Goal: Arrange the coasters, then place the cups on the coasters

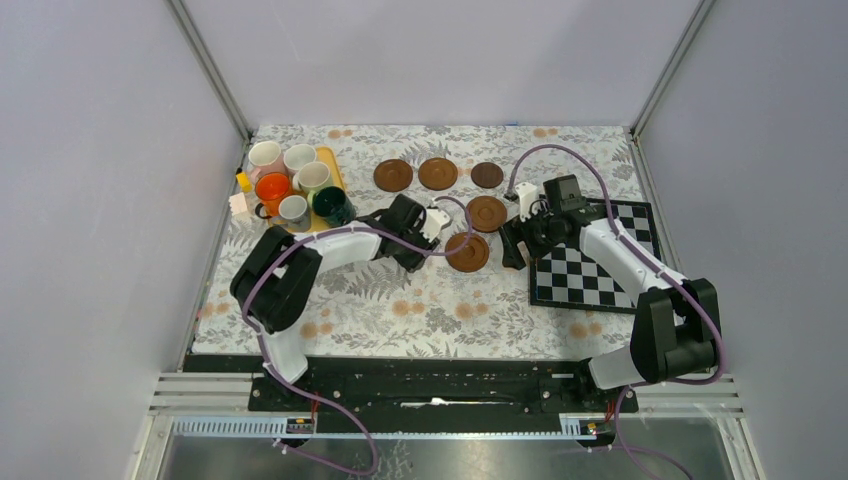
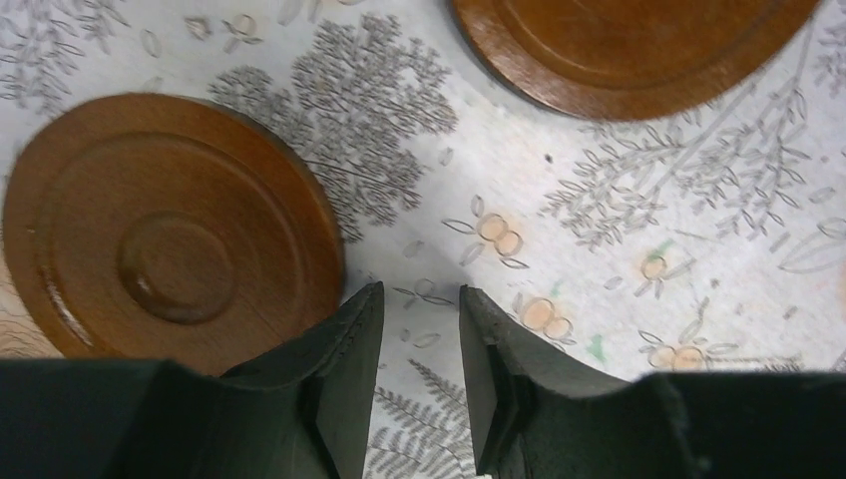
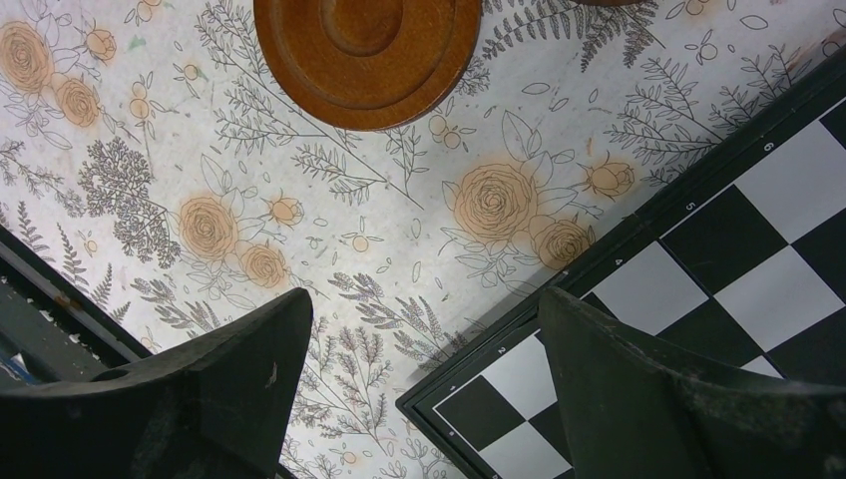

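Observation:
Five brown coasters show in the top view: three in a back row (image 1: 393, 175), (image 1: 438, 173), (image 1: 487, 175), one (image 1: 487, 212) in front of them and one (image 1: 467, 252) nearest. The cups, among them the orange cup (image 1: 272, 187) and the dark green cup (image 1: 332, 205), stand together on the yellow tray (image 1: 338, 178) at the back left. My left gripper (image 1: 447, 228) (image 2: 421, 291) hovers low over the cloth with its jaws narrowly apart and nothing between them. One coaster (image 2: 175, 230) lies just beside its left finger, another coaster (image 2: 629, 45) farther off. My right gripper (image 1: 512, 245) (image 3: 424, 296) is open wide and empty, with a coaster (image 3: 367, 50) ahead of it.
A black-and-white chessboard (image 1: 590, 265) (image 3: 718, 259) lies at the right, its corner under my right gripper. A small yellow object (image 1: 243, 181) and a white one (image 1: 238, 203) sit left of the tray. Walls enclose the flowered cloth on three sides.

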Available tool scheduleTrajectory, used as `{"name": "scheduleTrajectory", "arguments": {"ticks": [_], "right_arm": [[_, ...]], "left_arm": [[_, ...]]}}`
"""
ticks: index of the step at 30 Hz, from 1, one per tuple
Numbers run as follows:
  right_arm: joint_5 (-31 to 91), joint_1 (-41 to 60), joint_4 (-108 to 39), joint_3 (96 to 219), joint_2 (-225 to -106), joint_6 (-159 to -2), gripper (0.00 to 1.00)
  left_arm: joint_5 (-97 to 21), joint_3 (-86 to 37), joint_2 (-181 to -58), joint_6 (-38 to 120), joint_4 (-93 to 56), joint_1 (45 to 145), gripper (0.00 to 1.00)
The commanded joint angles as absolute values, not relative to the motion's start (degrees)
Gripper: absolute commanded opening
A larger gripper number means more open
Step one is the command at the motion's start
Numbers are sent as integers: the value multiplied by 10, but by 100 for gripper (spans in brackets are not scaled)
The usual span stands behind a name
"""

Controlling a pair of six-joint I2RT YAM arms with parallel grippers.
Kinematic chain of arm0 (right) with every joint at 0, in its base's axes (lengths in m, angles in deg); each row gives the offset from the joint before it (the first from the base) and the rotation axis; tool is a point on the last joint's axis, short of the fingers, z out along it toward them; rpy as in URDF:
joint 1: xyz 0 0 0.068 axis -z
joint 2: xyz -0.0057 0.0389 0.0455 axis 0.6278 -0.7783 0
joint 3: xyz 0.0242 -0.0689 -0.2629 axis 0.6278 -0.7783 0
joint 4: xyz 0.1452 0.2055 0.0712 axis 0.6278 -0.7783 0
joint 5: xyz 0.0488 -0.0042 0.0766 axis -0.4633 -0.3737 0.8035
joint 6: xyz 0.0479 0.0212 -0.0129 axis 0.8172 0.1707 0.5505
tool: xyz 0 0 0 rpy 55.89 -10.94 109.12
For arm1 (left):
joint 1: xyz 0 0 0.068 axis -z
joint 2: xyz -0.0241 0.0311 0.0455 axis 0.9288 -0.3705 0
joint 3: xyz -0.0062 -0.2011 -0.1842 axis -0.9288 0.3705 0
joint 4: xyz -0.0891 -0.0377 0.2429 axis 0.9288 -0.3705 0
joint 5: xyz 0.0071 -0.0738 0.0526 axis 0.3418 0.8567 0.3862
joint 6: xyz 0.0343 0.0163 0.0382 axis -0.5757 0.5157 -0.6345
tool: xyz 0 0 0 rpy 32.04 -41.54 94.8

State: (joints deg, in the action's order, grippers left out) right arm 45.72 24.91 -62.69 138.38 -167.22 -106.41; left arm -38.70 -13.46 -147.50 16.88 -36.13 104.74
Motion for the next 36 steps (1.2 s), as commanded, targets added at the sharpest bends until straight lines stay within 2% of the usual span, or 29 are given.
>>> {"name": "scheduleTrajectory", "arguments": {"ticks": [1, 16, 22, 24, 27, 30, 36], "right_arm": [[449, 239, -615, 1377, -1659, -1060, 90], [444, 208, -605, 1369, -1674, -1054, 91], [437, 192, -603, 1369, -1682, -1049, 89], [435, 187, -605, 1369, -1684, -1050, 89], [424, 171, -610, 1368, -1692, -1058, 88], [410, 158, -608, 1367, -1704, -1061, 87], [373, 143, -562, 1357, -1736, -1058, 85]], "left_arm": [[-389, -151, -1497, 149, -343, 1024, 39], [-390, -209, -1547, 121, -335, 976, 38], [-354, -214, -1535, 121, -341, 973, 40], [-330, -224, -1510, 128, -356, 972, 45], [-289, -243, -1463, 147, -393, 960, 61], [-257, -245, -1418, 165, -407, 943, 71], [-222, -235, -1347, 193, -431, 916, 77]]}}
